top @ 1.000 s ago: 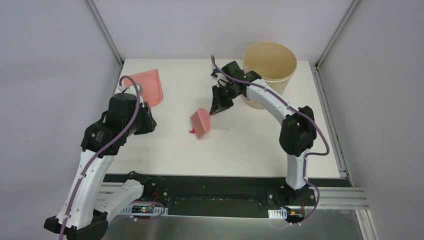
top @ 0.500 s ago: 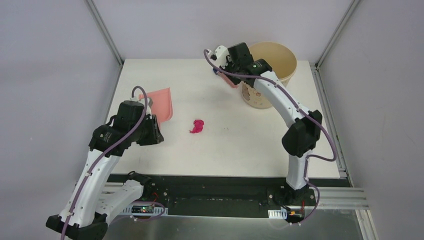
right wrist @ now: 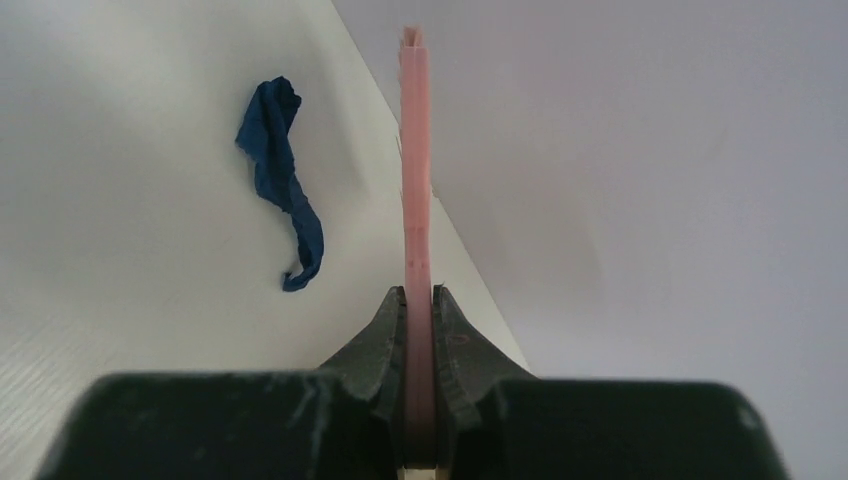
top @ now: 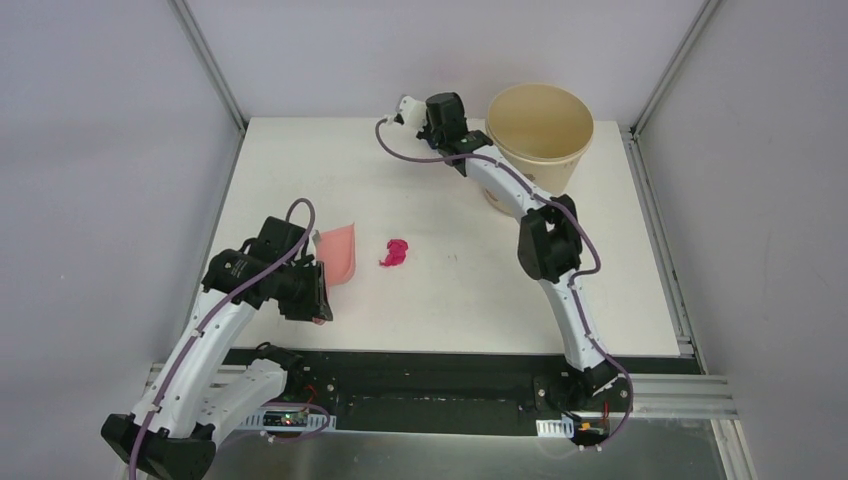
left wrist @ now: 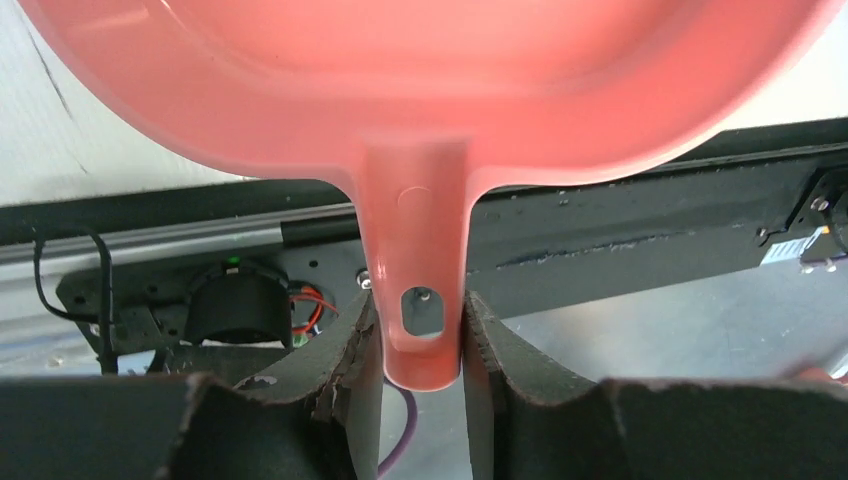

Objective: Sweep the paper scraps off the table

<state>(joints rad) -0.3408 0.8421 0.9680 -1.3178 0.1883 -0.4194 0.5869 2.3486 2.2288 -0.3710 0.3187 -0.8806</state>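
— What do your wrist cameras add?
— Your right pincer (right wrist: 419, 310) clamps the brush (right wrist: 414, 150) edge-on. A blue scrap (right wrist: 275, 170) lies beside it near the bench (right wrist: 120, 200) far edge (overhead hides it). Your left pincer (left wrist: 415, 340) grips the dustpan (left wrist: 430, 90) handle.
— And overhead?
— A magenta scrap (top: 394, 252) mid-bench, just right of the dustpan.

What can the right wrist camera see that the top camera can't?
Only the right wrist view shows a blue paper scrap lying on the table near its edge. It also shows the pink brush, seen edge-on and pinched in the right gripper.

Only the top view shows the magenta paper scrap mid-table, the pink dustpan just left of it, the tan bucket at the back, and both whole arms.

Both show the white table.
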